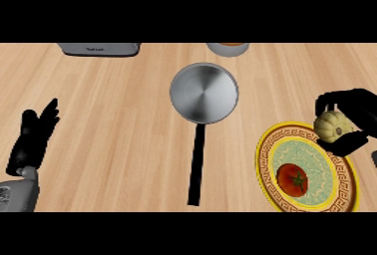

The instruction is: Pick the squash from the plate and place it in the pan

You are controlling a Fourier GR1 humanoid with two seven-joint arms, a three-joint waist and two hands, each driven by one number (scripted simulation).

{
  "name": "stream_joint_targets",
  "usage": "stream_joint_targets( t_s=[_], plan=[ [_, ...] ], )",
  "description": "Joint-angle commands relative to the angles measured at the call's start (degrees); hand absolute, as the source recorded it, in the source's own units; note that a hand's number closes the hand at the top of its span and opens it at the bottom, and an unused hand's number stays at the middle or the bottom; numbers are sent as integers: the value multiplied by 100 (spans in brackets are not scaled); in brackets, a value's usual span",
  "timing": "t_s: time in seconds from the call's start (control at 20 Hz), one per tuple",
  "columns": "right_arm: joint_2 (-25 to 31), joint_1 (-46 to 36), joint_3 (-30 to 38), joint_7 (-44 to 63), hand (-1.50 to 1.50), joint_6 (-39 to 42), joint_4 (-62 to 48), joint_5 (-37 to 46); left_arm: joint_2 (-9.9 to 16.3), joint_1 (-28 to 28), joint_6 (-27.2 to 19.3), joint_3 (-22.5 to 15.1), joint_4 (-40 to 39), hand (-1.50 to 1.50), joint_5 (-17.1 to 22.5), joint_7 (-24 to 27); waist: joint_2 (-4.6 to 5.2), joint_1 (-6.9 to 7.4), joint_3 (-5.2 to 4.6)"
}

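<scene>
The right robot hand (352,117) is seen at the right edge of the head view, its black fingers and thumb curled round one pale, cream-coloured squash (330,124). The squash is held above the upper right rim of the plate (270,172); whether it touches the rim cannot be told. It is a round, ribbed, flattened squash with no clear long axis; a small dark stem scar is turned toward the camera and slightly down.

One plate is counted, round, with a yellow patterned border and a pale green centre, lying on the counter (103,114) at the lower right. One red tomato (292,179) is left on it, near the middle, with its green stem end facing up.

One pan (204,92) is seen well to the left of the squash, near the middle of the counter. Its grey metal bowl is shown bare inside, and its long black handle is pointed straight toward the lower edge of the view.

Along the far edge, two partly cut-off things are counted: a grey appliance (99,48) at the upper left and a round pale vessel (227,48) just beyond the pan.

The left robot hand (33,139) is shown resting at the left edge, its fingers straight, apart and raised, with nothing held.
</scene>
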State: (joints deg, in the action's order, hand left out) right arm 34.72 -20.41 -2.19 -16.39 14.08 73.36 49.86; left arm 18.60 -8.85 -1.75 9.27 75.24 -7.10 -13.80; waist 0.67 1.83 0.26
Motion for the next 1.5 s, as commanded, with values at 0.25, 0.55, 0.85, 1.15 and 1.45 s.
stream_joint_targets(
  t_s=[0.25,0.55,0.85,1.15,1.45],
  plan=[
    [-288,-1076,885,-1983,150,-835,-1229,-1014,44,-209,-62,105,-224,0,-57,-7,-35,-100,-20],
    [-1319,-1980,521,-910,150,-621,-1438,-914,26,-60,-14,57,115,0,-102,-233,-55,-91,-24],
    [-1990,-2917,618,-685,150,-1016,-2777,-846,102,-147,120,166,-36,0,-25,-167,-31,-28,-22],
    [-2620,-3837,793,-324,150,-1436,-4078,-812,-166,78,25,-40,7,0,-167,50,25,99,-23],
    [-2984,-4399,844,-353,150,-1945,-5274,-622,-80,-139,103,75,-181,0,-108,65,48,120,-24]
  ],
)
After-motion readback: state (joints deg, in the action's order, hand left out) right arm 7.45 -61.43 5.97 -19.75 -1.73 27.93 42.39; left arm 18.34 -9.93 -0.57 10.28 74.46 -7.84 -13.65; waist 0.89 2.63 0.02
